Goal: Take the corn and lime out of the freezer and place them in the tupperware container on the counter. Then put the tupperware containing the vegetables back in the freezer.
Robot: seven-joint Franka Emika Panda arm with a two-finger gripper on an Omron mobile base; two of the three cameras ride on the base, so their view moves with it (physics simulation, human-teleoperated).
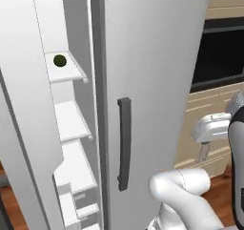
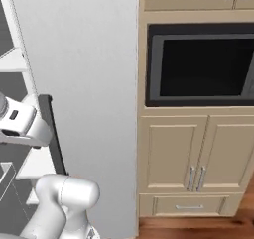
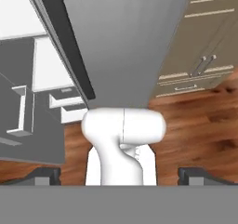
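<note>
We see the freezer (image 1: 152,57) standing with its left door swung open, white shelves (image 1: 66,69) and bins showing inside, while the grey right-hand door stays closed with its long dark vertical handle (image 1: 124,143) on its left edge. The lime (image 1: 59,60) sits alone on the upper white shelf, around the middle of the part of that shelf that shows, small and dark green. We cannot make out the corn anywhere on the shelves that show.

In the hand view the gripper (image 3: 121,175) points down along the robot's own body toward the wood floor (image 3: 200,121); its two dark fingertips (image 3: 44,175) stand far apart at the bottom corners of that view, with nothing between them. The freezer's handle runs slantwise across the upper left there, with white door bins beside it.

To the right of the freezer, the right base view shows a dark built-in oven (image 2: 201,67) set into beige cabinets (image 2: 173,153) with silver bar handles, a drawer below them, and the reddish wood floor at the bottom.
</note>
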